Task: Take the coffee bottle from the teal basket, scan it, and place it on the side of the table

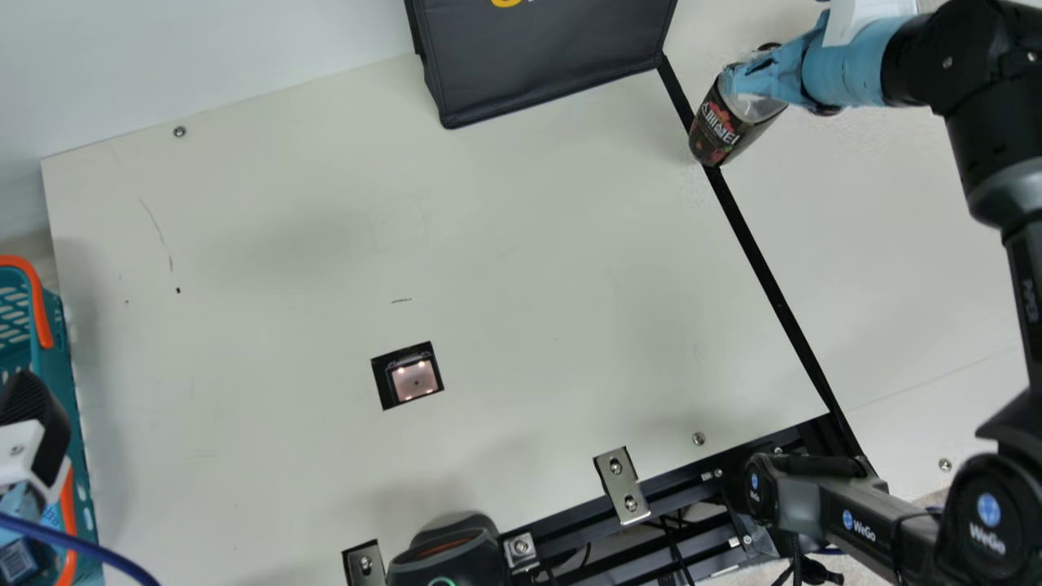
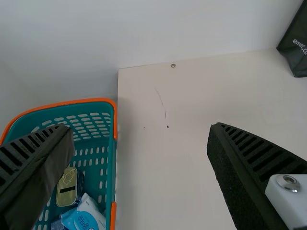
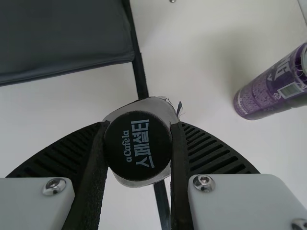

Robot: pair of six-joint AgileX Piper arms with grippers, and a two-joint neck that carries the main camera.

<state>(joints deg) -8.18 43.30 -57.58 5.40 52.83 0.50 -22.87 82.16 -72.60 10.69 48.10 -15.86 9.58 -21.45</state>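
At the upper right of the main view, my right gripper (image 1: 765, 77) holds the coffee bottle (image 1: 720, 134) by its top, over the black strip at the table's right part. In the right wrist view the black cap of the coffee bottle (image 3: 138, 146) sits between the two fingers of my right gripper (image 3: 139, 148), both touching it. My left gripper (image 1: 28, 415) is at the main view's left edge, by the teal basket (image 1: 61, 382). The left wrist view shows my left gripper (image 2: 139, 158) with fingers wide apart, beside the teal basket (image 2: 109, 158), which holds a tin and a blue-white packet.
A dark fabric box (image 1: 545, 57) stands at the table's back. The scanner window (image 1: 415, 380) is set into the tabletop, and a black device (image 1: 448, 553) is at the front edge. A purple can (image 3: 271, 88) stands near the bottle in the right wrist view.
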